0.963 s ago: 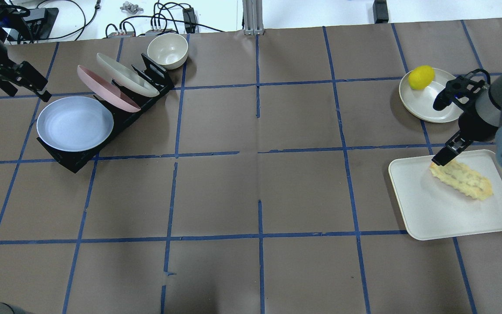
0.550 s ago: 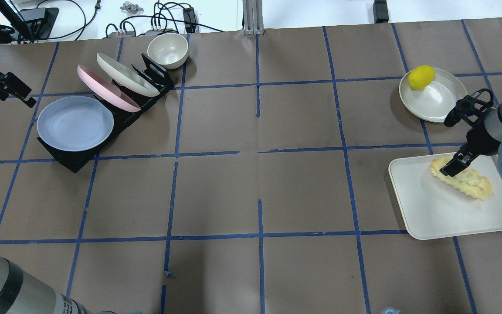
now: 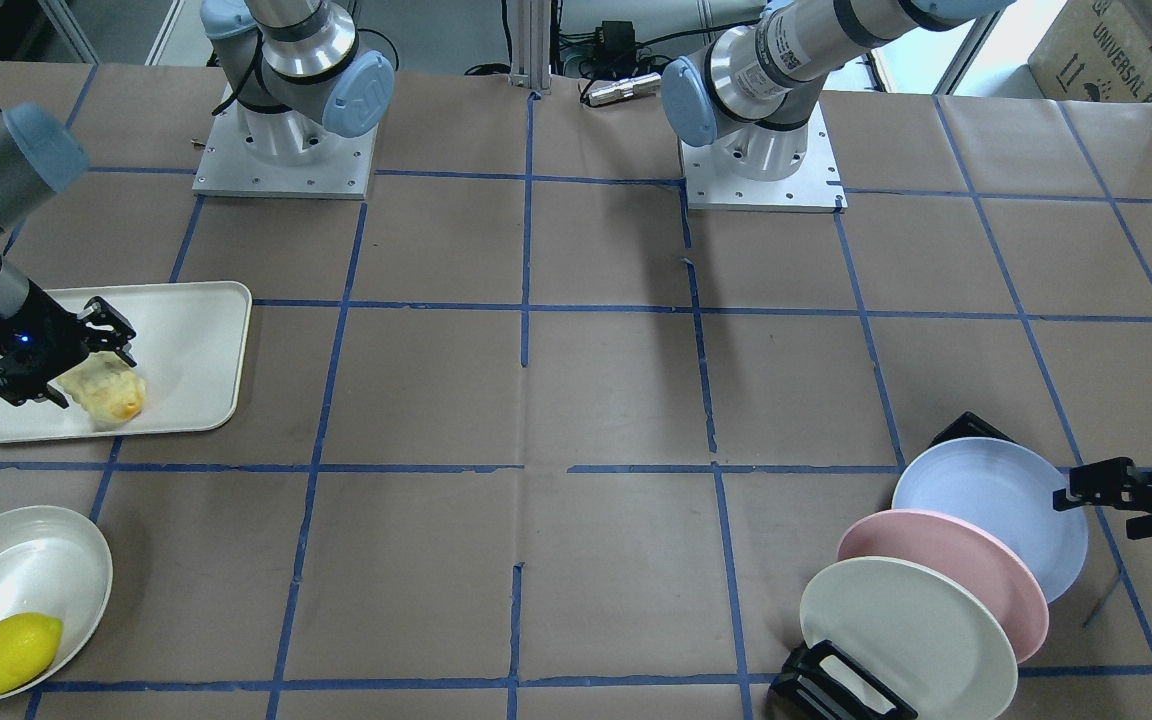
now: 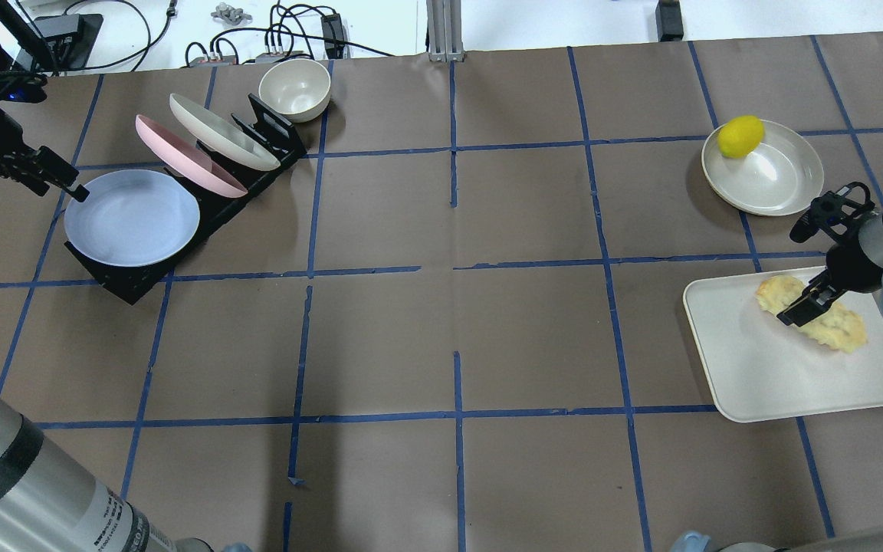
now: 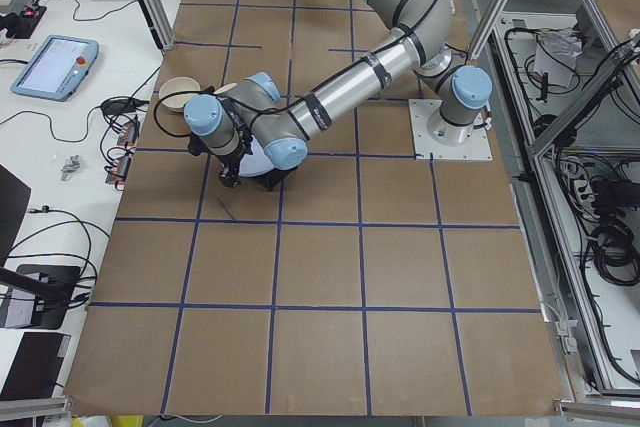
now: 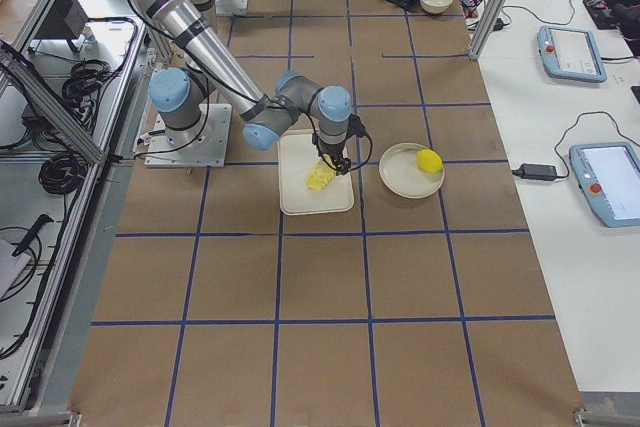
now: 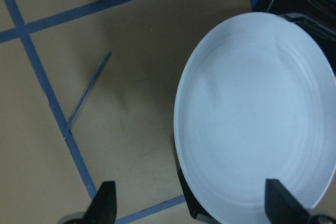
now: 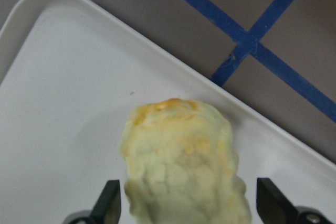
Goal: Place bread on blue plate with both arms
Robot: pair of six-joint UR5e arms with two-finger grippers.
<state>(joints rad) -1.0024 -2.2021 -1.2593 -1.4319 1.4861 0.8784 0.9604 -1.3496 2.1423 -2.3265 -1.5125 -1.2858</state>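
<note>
Positions are read on the overhead view, with the desk (image 4: 457, 322) as a clock face.

**10 o'clock.** The left tool (image 7: 190, 200) is open, jaws spread wide. It sits at the 9 o'clock rim of the blue plate (image 4: 132, 218). The wrist view shows that rim between the jaws; contact cannot be determined. The blue plate is bare and leans in the end slot of a rack (image 4: 131, 285). The pink plate (image 4: 188, 157) and cream plate (image 4: 223, 142) fill the next slots toward 1 o'clock. A bowl (image 4: 295, 88) stands just beyond the rack.

**2 o'clock.** A dish (image 4: 775, 180) holds a lemon (image 4: 741, 136) at its 11 o'clock rim.

**3 o'clock.** A tray (image 4: 763, 376) carries the bread (image 4: 840, 328) in its 1 o'clock part, browner end toward 10 o'clock. The right tool (image 4: 798, 307) is open and sits over the bread, one jaw on each side. A gap shows beside one jaw.
</note>
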